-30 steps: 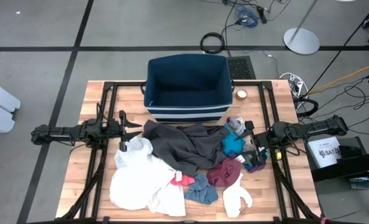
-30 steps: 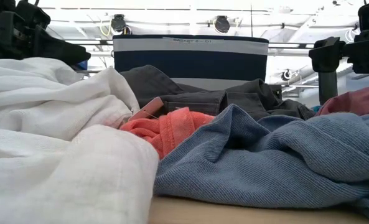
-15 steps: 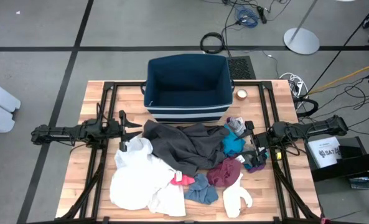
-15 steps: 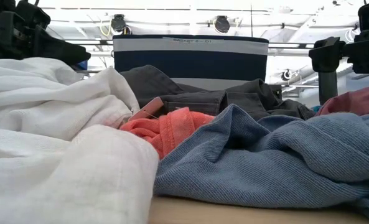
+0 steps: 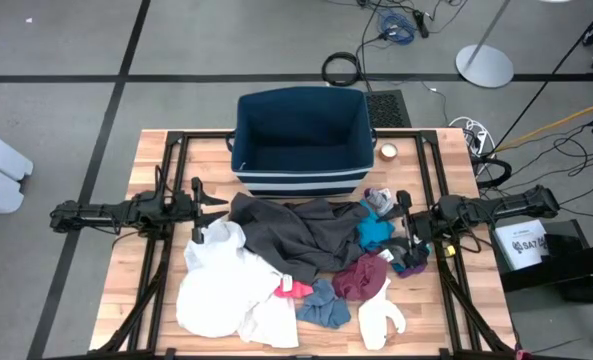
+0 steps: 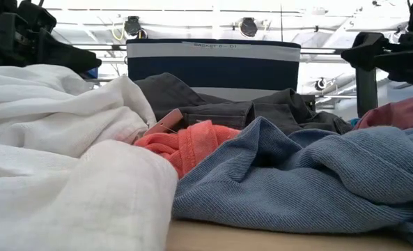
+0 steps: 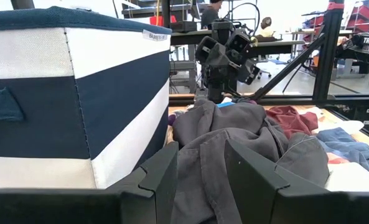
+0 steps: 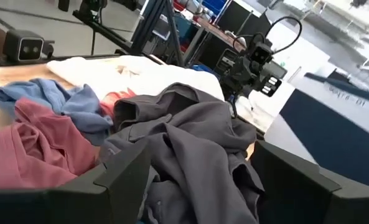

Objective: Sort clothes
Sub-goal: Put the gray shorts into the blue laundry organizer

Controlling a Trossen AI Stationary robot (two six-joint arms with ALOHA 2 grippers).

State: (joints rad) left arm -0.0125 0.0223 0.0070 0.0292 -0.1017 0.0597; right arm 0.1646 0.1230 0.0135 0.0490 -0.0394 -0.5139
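One striped navy bin (image 5: 299, 140); before it one dark grey garment (image 5: 296, 235), two white garments (image 5: 221, 290) (sock pair beside). Left gripper (image 5: 198, 210) fingers apart, right gripper (image 5: 404, 232) fingers apart.

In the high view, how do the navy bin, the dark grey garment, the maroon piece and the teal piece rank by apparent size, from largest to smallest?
1. Navy bin.
2. Dark grey garment.
3. Maroon piece.
4. Teal piece, partly hidden, so its full size is unsure.
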